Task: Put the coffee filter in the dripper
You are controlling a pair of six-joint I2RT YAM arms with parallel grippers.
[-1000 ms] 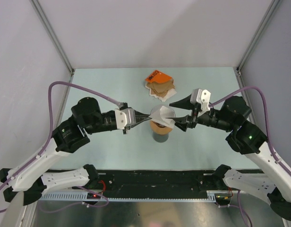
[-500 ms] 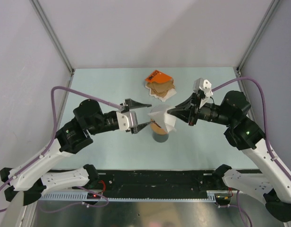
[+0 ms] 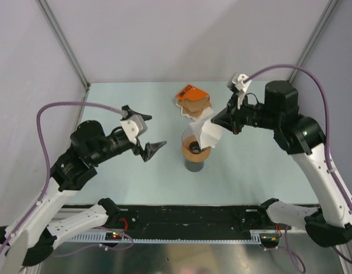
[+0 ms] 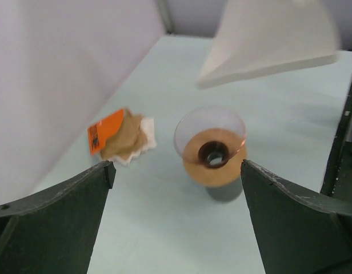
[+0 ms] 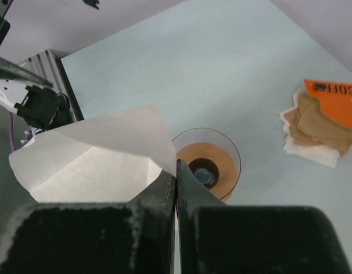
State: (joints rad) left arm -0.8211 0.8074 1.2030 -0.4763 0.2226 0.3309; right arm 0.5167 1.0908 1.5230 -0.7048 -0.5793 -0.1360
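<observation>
Pinching the coffee filter (image 5: 90, 154), right pincer (image 5: 176, 166) hangs above dripper (image 5: 223, 140); left pincer (image 3: 155, 131) spread; orange pack (image 5: 334, 104) reads "COFF".

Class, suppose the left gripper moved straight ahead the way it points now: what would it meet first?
The left gripper would probably meet the white paper filter first; the clear funnel sits lower, likely below that line, though depth is unclear.

text: "COFF" (rest runs past the frame edge) | on: orange pack (image 5: 339, 104) | other print: unreadable
</observation>
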